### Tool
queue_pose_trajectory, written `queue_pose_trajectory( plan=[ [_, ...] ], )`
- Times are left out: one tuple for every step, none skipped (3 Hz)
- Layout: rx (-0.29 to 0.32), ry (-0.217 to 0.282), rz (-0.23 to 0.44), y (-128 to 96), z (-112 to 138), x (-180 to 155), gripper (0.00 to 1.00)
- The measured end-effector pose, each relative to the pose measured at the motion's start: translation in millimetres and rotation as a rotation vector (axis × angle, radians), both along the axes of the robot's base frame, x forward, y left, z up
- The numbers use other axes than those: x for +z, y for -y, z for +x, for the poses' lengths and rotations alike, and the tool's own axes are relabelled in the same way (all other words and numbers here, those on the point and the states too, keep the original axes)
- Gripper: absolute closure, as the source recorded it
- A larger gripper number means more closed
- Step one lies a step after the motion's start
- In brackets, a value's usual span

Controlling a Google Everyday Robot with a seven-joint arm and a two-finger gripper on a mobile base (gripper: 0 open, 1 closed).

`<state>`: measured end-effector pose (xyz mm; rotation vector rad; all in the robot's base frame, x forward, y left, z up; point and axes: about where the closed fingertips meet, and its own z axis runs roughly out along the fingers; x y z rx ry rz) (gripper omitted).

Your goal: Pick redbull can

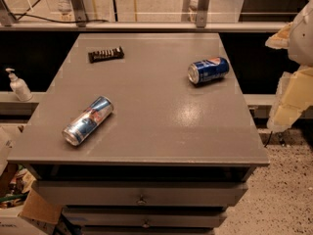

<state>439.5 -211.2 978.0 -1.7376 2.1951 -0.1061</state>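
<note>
The redbull can (88, 120) lies on its side at the front left of the grey table (156, 131). It is slim, silver and light blue with a red mark, and its shiny end points to the front left. Only white and cream parts of my arm (293, 97) show at the right edge, beside and off the table and far from the can. My gripper is among them.
A shorter dark-blue Pepsi can (209, 70) lies on its side at the back right of the table. A dark snack bar (105, 54) lies at the back left. A soap dispenser (18, 85) stands on a ledge to the left. Drawers sit below the tabletop, and a cardboard box (29, 209) stands at the lower left.
</note>
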Motion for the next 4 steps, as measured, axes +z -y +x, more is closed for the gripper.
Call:
queue_pose_trajectory(
  plan=[
    [0.081, 0.056, 0.025, -26.9, 13.3, 0.8, 0.0],
    [0.219, 0.11, 0.052, -72.2, 33.4, 3.9, 0.0],
    [0.375, 0.13, 0.091, -125.6, 54.0, 3.3, 0.0],
    [0.503, 0.124, 0.153, -180.3, 59.1, -5.5, 0.0]
  ],
)
